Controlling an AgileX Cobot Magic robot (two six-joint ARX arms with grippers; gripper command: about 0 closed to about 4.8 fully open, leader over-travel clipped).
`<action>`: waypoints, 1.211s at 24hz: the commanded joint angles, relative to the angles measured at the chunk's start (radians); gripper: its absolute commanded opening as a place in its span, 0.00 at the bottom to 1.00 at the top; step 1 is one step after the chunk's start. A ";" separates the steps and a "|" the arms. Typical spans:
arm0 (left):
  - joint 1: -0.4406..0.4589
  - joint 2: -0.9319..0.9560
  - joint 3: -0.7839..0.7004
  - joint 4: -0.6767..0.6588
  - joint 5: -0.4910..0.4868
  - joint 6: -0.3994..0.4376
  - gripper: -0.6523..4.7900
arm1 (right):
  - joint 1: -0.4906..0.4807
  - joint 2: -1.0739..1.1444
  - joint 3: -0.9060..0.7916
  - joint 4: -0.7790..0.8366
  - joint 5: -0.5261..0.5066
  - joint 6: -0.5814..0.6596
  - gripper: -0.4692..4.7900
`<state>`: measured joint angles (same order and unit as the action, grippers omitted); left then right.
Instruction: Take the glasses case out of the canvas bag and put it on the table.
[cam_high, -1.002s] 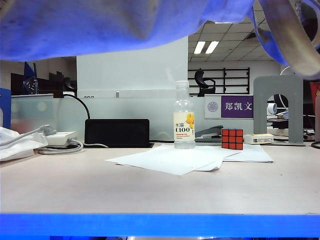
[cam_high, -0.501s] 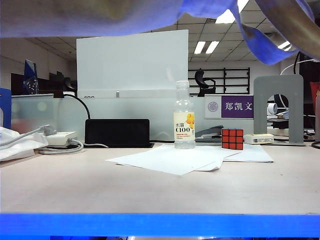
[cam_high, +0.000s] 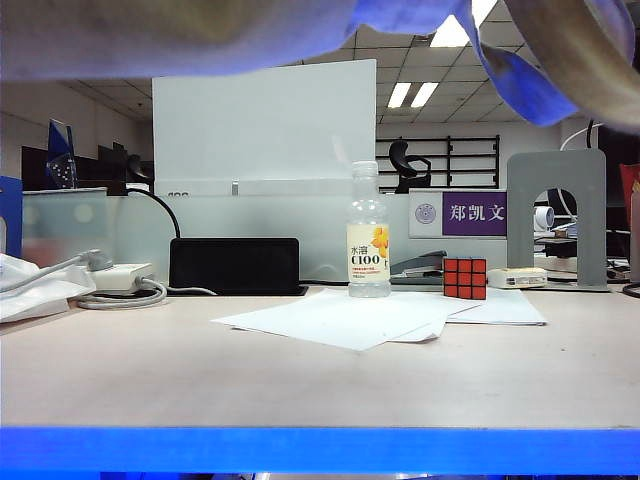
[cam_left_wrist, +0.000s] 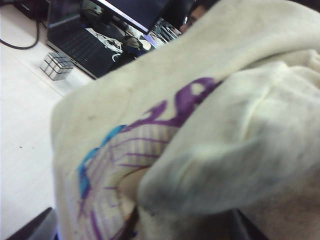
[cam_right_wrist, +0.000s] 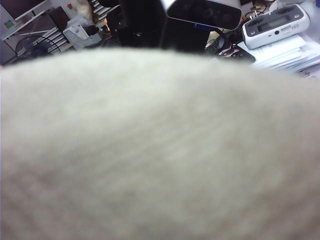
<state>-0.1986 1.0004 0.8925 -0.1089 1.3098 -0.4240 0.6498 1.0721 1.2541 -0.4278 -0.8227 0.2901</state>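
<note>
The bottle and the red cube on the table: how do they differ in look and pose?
The bottle is tall, clear and upright with a yellow-printed label; the cube is low, boxy and opaque red with a black grid. The bottle stands on the edge of the white papers; the cube sits to its right, apart from it. Both rest on the table, under the hanging canvas bag.

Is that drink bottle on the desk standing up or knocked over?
Standing upright. The drink bottle rests on its base on the table, cap on top and label level, behind the loose white papers.
</note>
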 joint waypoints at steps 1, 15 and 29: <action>0.021 -0.004 0.003 0.016 -0.010 0.027 0.98 | 0.000 -0.005 0.009 0.035 -0.012 -0.002 0.23; 0.214 0.005 0.003 0.268 0.030 -0.113 0.98 | 0.000 -0.007 0.009 0.029 -0.078 0.029 0.23; 0.191 0.005 0.003 0.329 0.093 -0.165 0.98 | 0.000 -0.005 0.009 0.031 -0.101 0.029 0.23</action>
<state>-0.0013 1.0077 0.8928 0.1986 1.3960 -0.5846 0.6491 1.0714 1.2545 -0.4347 -0.9058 0.3172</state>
